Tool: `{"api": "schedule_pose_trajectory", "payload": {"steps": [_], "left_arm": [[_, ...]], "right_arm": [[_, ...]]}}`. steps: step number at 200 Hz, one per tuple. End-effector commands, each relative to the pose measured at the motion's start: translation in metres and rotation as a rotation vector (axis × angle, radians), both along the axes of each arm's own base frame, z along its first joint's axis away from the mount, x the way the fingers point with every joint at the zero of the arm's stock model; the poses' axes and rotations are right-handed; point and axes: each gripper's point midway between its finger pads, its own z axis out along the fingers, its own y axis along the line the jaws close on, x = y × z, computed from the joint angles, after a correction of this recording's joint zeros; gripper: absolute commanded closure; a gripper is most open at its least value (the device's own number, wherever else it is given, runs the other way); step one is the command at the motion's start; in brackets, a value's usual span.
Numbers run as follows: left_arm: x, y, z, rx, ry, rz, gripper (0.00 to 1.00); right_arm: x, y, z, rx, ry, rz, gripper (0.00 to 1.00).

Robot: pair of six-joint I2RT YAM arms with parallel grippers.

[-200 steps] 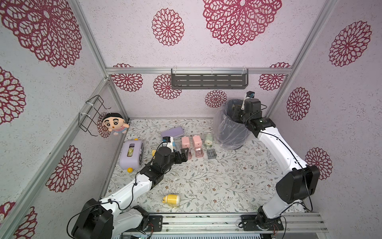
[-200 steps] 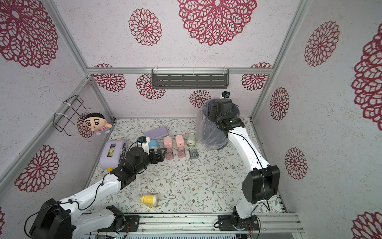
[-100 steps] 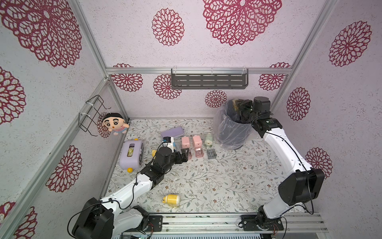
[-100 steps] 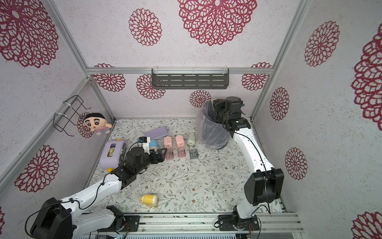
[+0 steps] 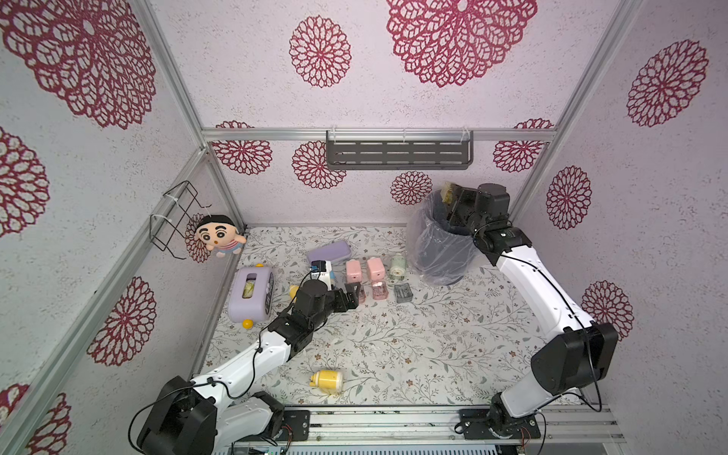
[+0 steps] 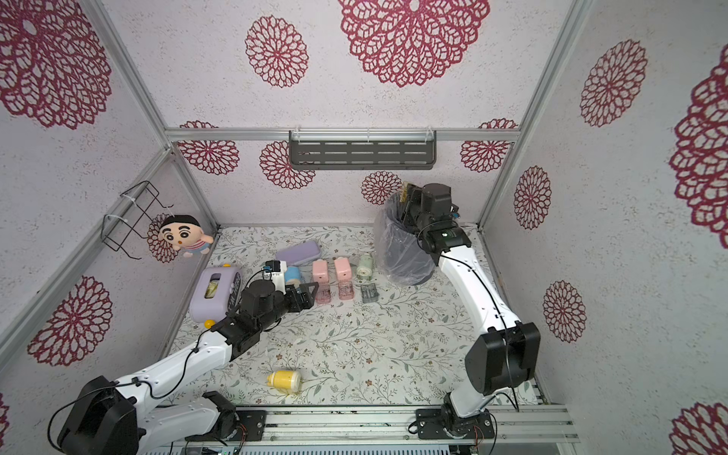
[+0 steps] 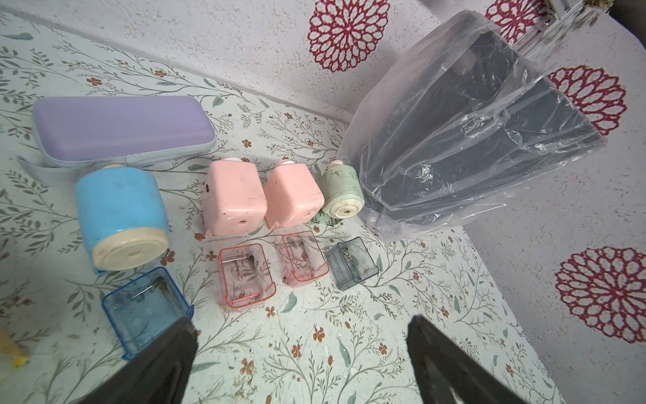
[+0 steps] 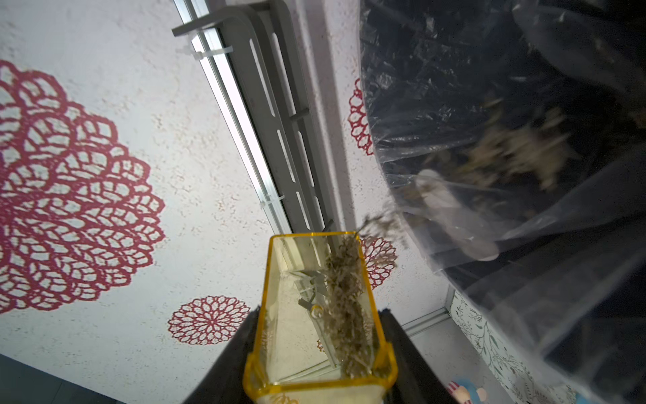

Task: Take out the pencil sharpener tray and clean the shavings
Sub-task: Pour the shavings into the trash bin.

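Yellow transparent tray (image 8: 293, 314), flaky tan shavings (image 8: 344, 307)

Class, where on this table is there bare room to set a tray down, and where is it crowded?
Bare mat lies between the tray row and the fallen yellow sharpener, reaching in front of the bin. Crowded: the back row from the purple box to the bin.

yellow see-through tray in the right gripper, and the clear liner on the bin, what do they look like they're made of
The yellow see-through tray is probably rigid moulded plastic with a glossy finish: the wall pattern shows through its flat, straight sides. The clear bin liner looks like thin, shiny plastic film: it wrinkles, sags in folds and catches glints.
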Motion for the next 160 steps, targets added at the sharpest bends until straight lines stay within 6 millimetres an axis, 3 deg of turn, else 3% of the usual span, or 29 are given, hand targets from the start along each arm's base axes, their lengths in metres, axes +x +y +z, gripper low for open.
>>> {"api": "schedule_pose_trajectory", "payload": {"steps": [1, 26, 45, 58, 88, 107, 124, 160], "left_arm": [[-0.002, -0.003, 0.003, -0.002, -0.022, -0.014, 0.03], [-0.001, -0.003, 0.004, -0.004, -0.024, -0.013, 0.03], [-0.001, -0.003, 0.002, -0.002, -0.020, -0.012, 0.02], [-0.001, -0.004, 0.003, -0.003, -0.021, -0.013, 0.02], [-0.002, -0.004, 0.003, -0.004, -0.021, -0.013, 0.03], [-0.001, -0.003, 0.003, -0.006, -0.023, -0.010, 0.03], [-0.002, -0.003, 0.004, -0.009, -0.023, -0.008, 0.03], [-0.002, -0.002, 0.003, -0.010, -0.020, -0.005, 0.03]], "right_arm": [[-0.020, -0.015, 0.022, 0.061, -0.054, -0.065, 0.66], [-0.026, -0.019, -0.006, 0.066, -0.004, -0.074, 0.67], [-0.025, -0.017, -0.013, 0.070, 0.005, -0.061, 0.67], [-0.022, -0.013, -0.005, 0.073, -0.008, -0.042, 0.67], [-0.022, -0.009, 0.034, 0.054, -0.079, -0.021, 0.67], [-0.026, -0.011, 0.039, 0.045, -0.090, -0.028, 0.67], [-0.030, -0.012, 0.022, 0.050, -0.067, -0.029, 0.67], [-0.034, -0.014, -0.035, 0.067, 0.018, -0.034, 0.67]]}}
